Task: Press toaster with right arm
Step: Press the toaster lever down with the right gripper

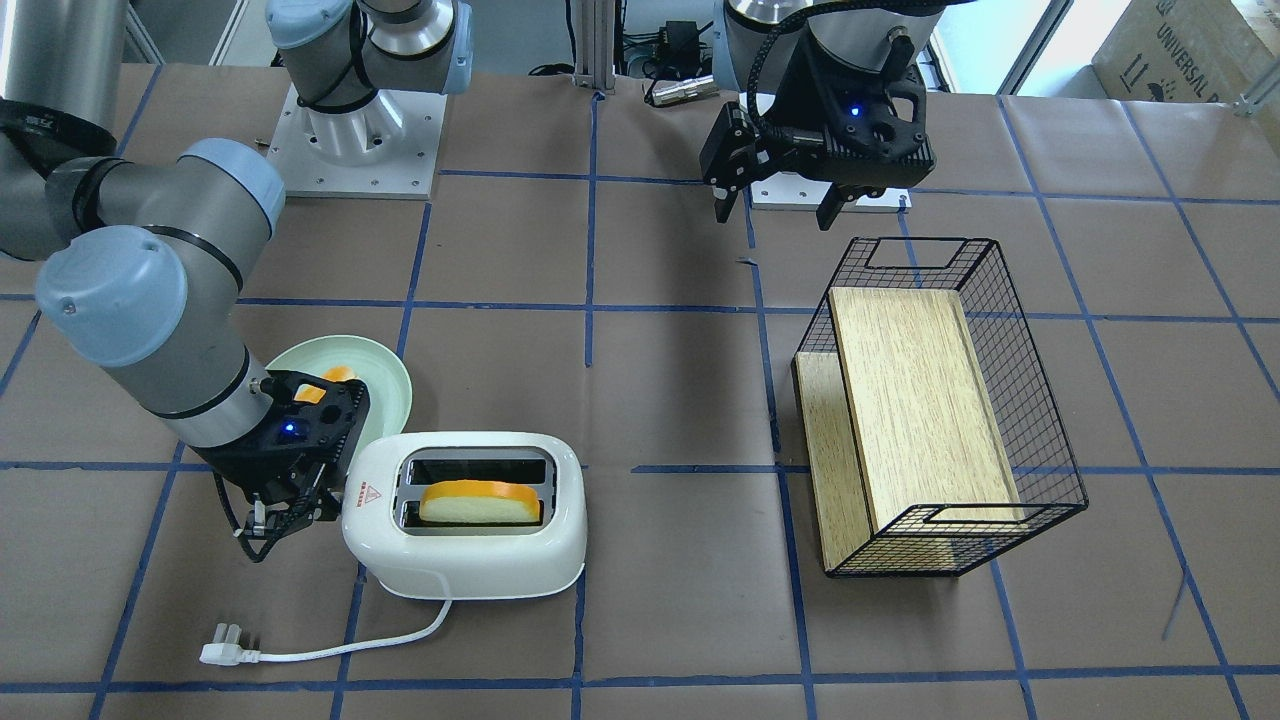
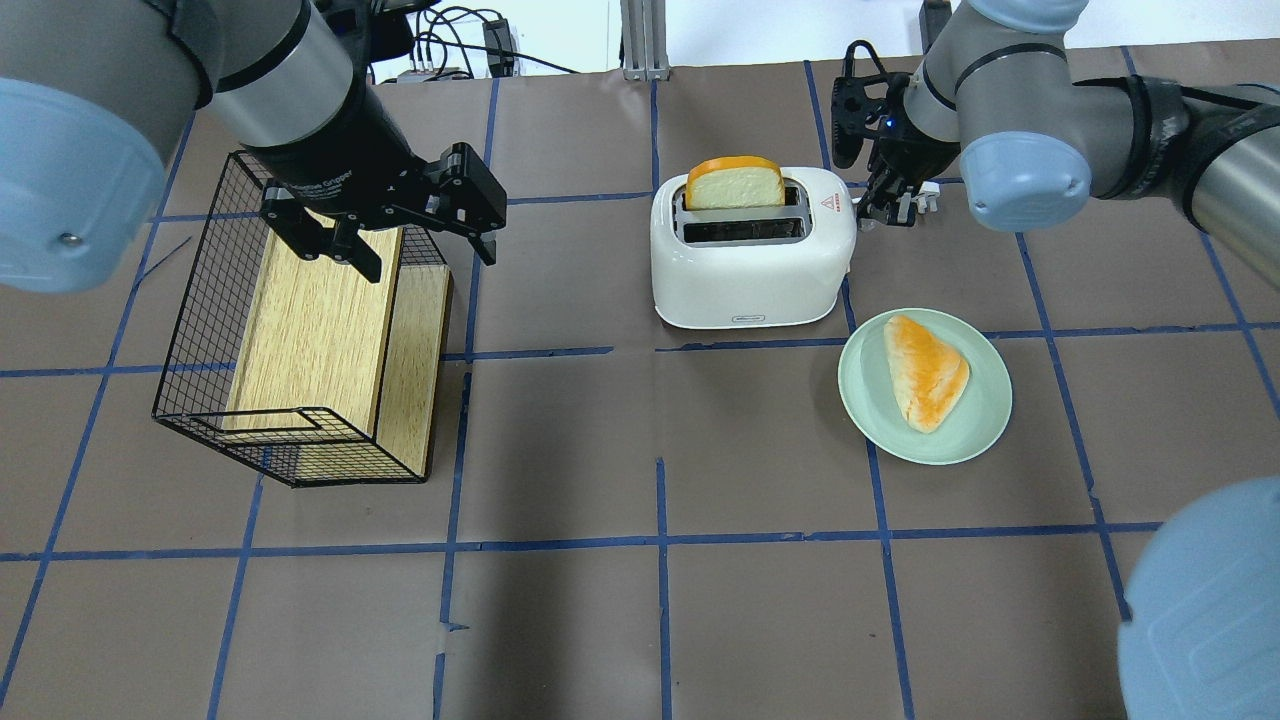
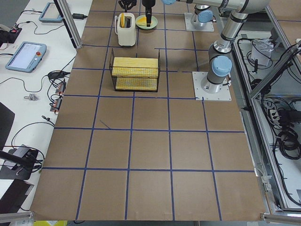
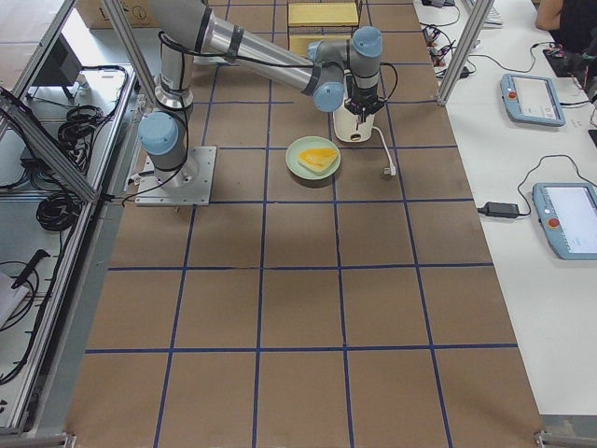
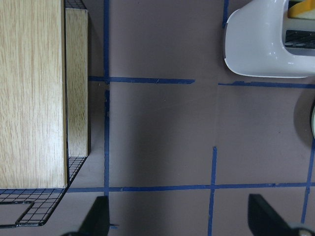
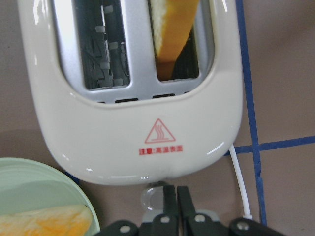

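Observation:
The white toaster (image 2: 750,270) stands mid-table with a slice of bread (image 2: 735,185) upright in one slot; the other slot is empty. My right gripper (image 2: 885,205) is at the toaster's end with the red warning sticker (image 6: 159,132). In the right wrist view its fingers (image 6: 170,194) are pressed together, just off the end wall and beside the small clear lever knob (image 6: 151,199). The front view shows the same gripper (image 1: 290,515) low beside the toaster (image 1: 465,555). My left gripper (image 2: 395,240) is open and empty above bare table between the wire basket (image 2: 190,330) and the toaster.
A pale green plate (image 2: 870,400) with a triangular piece of bread (image 2: 925,370) lies near the toaster, on my right arm's side. The toaster's white cord and plug (image 1: 225,652) trail on the table. The black wire basket holds two wooden boards (image 2: 310,330).

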